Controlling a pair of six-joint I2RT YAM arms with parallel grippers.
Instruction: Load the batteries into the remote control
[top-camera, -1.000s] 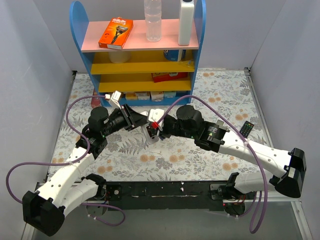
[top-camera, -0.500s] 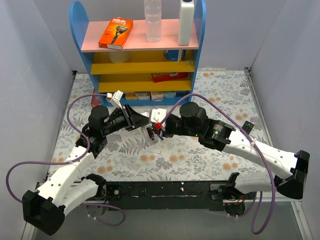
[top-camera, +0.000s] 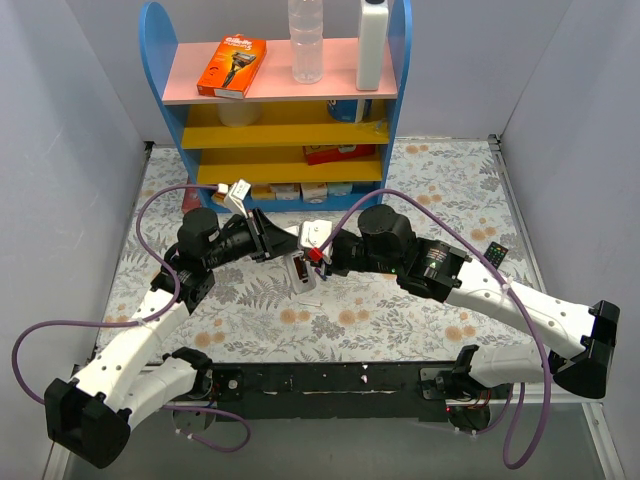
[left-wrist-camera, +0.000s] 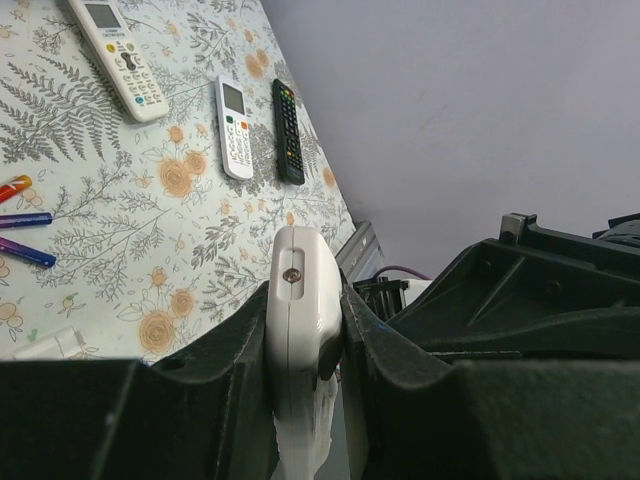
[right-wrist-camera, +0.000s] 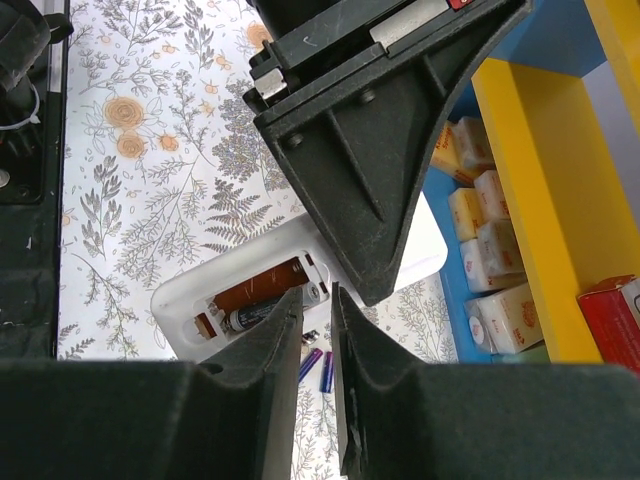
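My left gripper (top-camera: 272, 240) is shut on the long white remote control (top-camera: 302, 268) and holds it above the table. The left wrist view shows the remote edge-on (left-wrist-camera: 300, 310) between the jaws of that gripper (left-wrist-camera: 305, 345). In the right wrist view the remote's back (right-wrist-camera: 250, 272) faces me with its battery bay open. One dark battery (right-wrist-camera: 250, 312) lies in the bay beside a bare slot. My right gripper (right-wrist-camera: 317, 292) is at the bay with its jaws almost together and nothing between them; it also shows in the top view (top-camera: 316, 254). Two purple batteries (right-wrist-camera: 312, 362) lie on the table below.
A blue and yellow shelf unit (top-camera: 280, 100) stands at the back, with small boxes (right-wrist-camera: 485, 215) on its lowest level. Two shorter white remotes (left-wrist-camera: 115, 50) (left-wrist-camera: 234, 125) and a small black remote (left-wrist-camera: 288, 128) lie on the floral cloth. Loose batteries (left-wrist-camera: 25, 220) lie nearby.
My right arm has drawn slightly right, its elbow shifting right. My left gripper has held the remote nearly still.
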